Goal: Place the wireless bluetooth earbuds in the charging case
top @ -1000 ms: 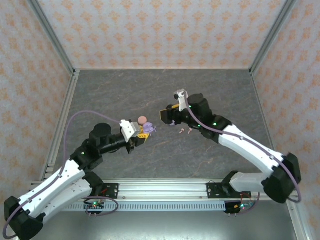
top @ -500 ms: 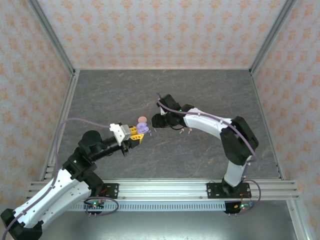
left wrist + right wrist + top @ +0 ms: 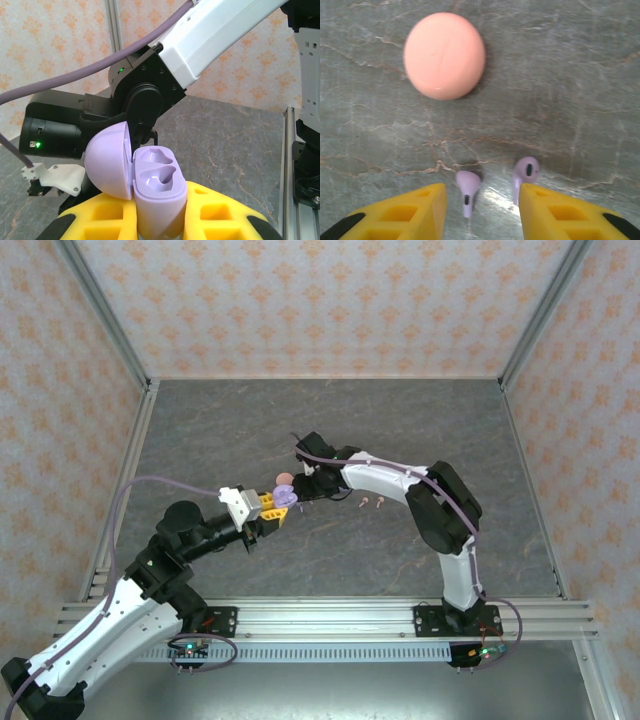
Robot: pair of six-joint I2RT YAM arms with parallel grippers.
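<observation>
My left gripper [image 3: 275,508] is shut on the lilac charging case [image 3: 160,195], which stands upright between its yellow fingers [image 3: 220,220]. The case's lid [image 3: 107,160] is swung open to the left and both wells are empty. In the top view the case [image 3: 286,496] hangs just left of my right gripper [image 3: 305,487]. In the right wrist view my right gripper [image 3: 480,195] is open low over the table with two lilac earbuds between its yellow fingers: one [image 3: 467,190] lies in the gap, the other [image 3: 526,172] rests against the right finger [image 3: 555,210].
A pink round disc [image 3: 444,55] lies on the table just beyond the right fingers, beside the case in the top view [image 3: 284,478]. Two small pink earbuds [image 3: 372,503] lie to the right under the right arm. The right wrist [image 3: 145,95] looms close behind the case.
The right arm swung left and down toward the pink disc and the case, and its jaws narrowed. The left arm shifted slightly left with the case, then held still.
</observation>
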